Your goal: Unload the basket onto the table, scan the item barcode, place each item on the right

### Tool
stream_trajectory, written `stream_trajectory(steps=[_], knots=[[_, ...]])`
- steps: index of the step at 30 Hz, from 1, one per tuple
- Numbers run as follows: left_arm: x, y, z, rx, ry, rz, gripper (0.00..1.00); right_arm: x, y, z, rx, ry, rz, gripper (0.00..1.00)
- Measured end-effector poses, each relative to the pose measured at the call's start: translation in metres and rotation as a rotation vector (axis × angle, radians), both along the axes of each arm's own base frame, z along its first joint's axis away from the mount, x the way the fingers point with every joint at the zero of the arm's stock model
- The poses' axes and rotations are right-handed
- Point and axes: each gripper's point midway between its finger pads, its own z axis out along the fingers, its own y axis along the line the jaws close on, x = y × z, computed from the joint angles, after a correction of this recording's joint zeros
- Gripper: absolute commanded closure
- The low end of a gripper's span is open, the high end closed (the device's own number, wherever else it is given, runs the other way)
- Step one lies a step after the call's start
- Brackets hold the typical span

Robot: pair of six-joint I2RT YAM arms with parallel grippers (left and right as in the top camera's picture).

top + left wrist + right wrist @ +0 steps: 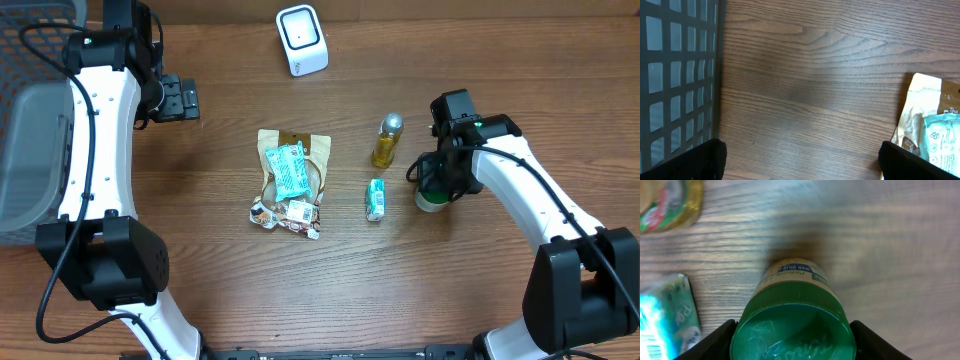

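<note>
Right end effector [437, 186] is down over the green-lidded jar [795, 280]. The jar stands upright on the counter [480, 300], right of centre, just right of the teal carton [375, 200] and nearer us than the yellow bottle [387, 140].

In the right wrist view its fingers [715, 342] sit on either side of the green lid with no gap we can see, but they are opening, so we read it as letting go of the jar. The jar's base looks to be on the wood. A label band shows just under the lid, but the print is too small for us to read and we cannot tell where the barcode sits.

The white barcode scanner [302, 40] is at the far edge of the counter near the centre, well apart from the jar.

Left end effector [178, 98] hangs over bare wood at the far left, near the grey basket [30, 150]. Its fingers are spread wide with nothing between them. Its wrist view shows the basket's grid wall on the left.

Mid-counter, a tan pouch [292, 165] lies flat with a teal packet [290, 172] on top. A white label shows on the pouch's printed near end. We see the carton and bottle close together but apart from each other, between the pouch and the jar.
</note>
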Motion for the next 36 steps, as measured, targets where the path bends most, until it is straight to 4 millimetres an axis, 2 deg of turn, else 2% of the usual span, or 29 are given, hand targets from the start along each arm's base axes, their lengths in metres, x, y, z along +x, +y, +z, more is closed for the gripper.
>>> stream_trajectory(steps=[3, 7, 12, 18, 23, 32, 36], knots=[[0.000, 0.000, 0.000, 0.000, 0.000, 0.000, 0.01, -0.010, 0.011, -0.001, 0.092, 0.046, -0.187, 0.00], [0.000, 0.000, 0.000, 0.000, 0.000, 0.000, 0.01, -0.016, 0.030, -0.001, 0.203, 0.094, -0.277, 0.00], [0.000, 0.000, 0.000, 0.000, 0.000, 0.000, 0.00, -0.026, 0.025, 0.001, 0.195, 0.139, -0.272, 0.00], [0.000, 0.000, 0.000, 0.000, 0.000, 0.000, 0.00, -0.002, 0.019, 0.016, 0.192, 0.044, -0.024, 0.00], [0.000, 0.000, 0.000, 0.000, 0.000, 0.000, 0.00, 0.006, 0.017, 0.016, 0.162, 0.002, 0.144, 0.01], [0.000, 0.000, 0.000, 0.000, 0.000, 0.000, 0.00, 0.007, 0.016, 0.015, 0.145, -0.008, 0.242, 0.03], [0.000, 0.000, 0.000, 0.000, 0.000, 0.000, 0.00, 0.002, 0.015, 0.009, 0.142, 0.011, 0.250, 0.07]])
